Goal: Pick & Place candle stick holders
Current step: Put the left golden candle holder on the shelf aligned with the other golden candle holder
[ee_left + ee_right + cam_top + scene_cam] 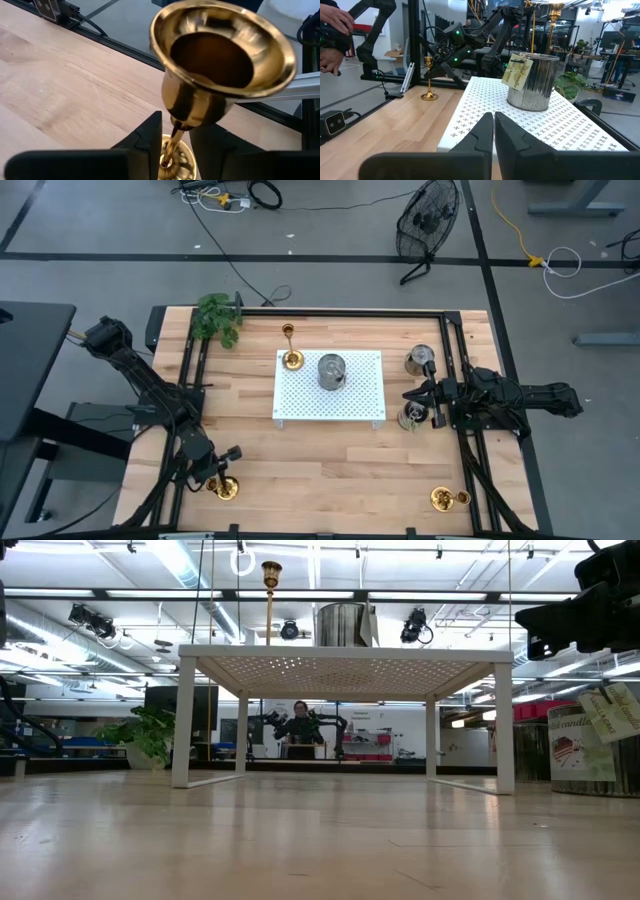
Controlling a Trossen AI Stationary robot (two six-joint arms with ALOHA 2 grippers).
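Left wrist view: the left gripper has its fingers around the slim stem of a brass candle stick holder, under the cup, likely because the stem is the narrowest grip.
Holder's place: near front-left table corner, base on the wood.
Right gripper: fingers pressed together, empty, waiting beside the white perforated stand.
Other holders: tall one on the stand's edge; another front-right.
Tin can: mid-stand.
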